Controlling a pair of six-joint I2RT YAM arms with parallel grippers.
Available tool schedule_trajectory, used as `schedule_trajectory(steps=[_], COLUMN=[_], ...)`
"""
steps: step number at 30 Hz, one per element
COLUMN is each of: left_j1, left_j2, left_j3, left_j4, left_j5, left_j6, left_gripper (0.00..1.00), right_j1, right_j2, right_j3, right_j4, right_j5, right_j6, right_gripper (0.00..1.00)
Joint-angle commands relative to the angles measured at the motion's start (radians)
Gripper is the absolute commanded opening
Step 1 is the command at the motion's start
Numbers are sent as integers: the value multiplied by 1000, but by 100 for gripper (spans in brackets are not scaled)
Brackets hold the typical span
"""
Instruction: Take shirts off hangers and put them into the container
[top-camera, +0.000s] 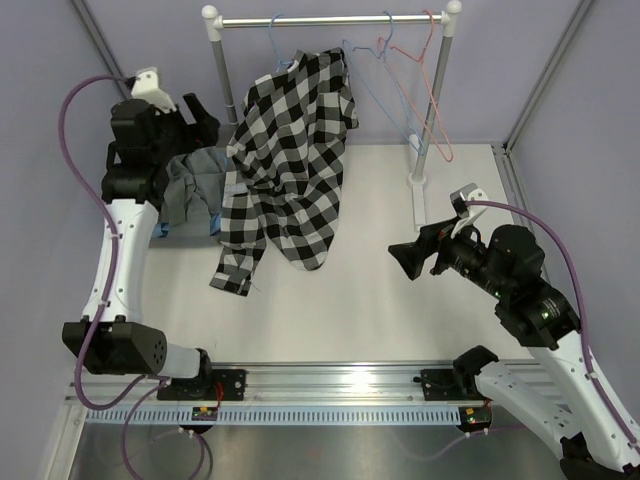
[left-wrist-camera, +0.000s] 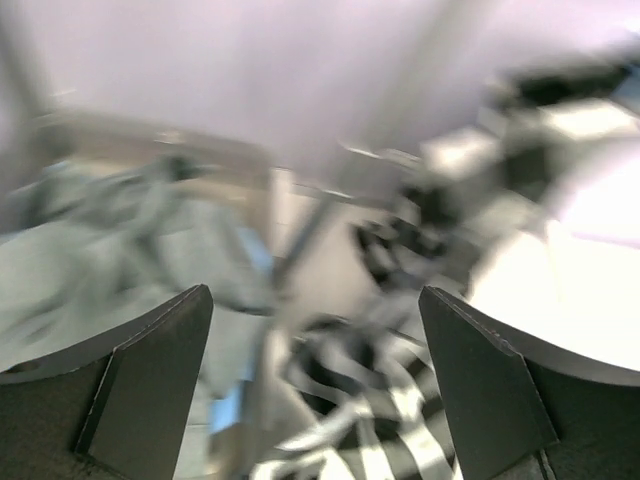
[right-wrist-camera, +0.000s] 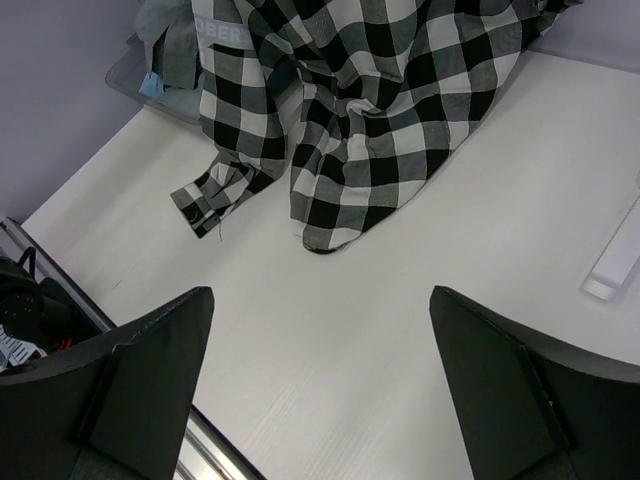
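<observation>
One checked shirt to go; soft, floppy, light
left gripper, right gripper both wide open, empty; best pinching a bunched fold up top

A shirt hung from the rack's left half, trailing onto the table; two hangers hung at its right; the tray lay left of the rack.

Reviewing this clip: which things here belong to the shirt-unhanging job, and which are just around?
Job:
checked shirt
grey shirt
light blue hanger
pink hanger
container

Just there:
clothes rack
purple cable
</observation>
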Motion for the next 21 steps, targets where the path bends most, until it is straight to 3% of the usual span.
schedule_trajectory(steps=[1,4,8,16,21], left_j1=[-89,-205,-261,-278,-278], left_j2=[5,31,97,241,294], left_j3=[47,88,124,203,256], left_j4=[-1,-3,-3,-1,-1], left_j5=[158,136,90,-101,-76], left_j6=[96,151,192,254,277], left_gripper=[91,92,92,91,89], right_j1=[14,16,16,17,19], right_j2=[-4,1,1,-2,8], right_j3=[-11,-12,-14,-18,-18], right_j4=[50,52,53,55,53], right_j5=[-10,-10,-10,-4,-4], right_j6=[1,1,-1,-4,-6], right_gripper=[99,100,99,100,100])
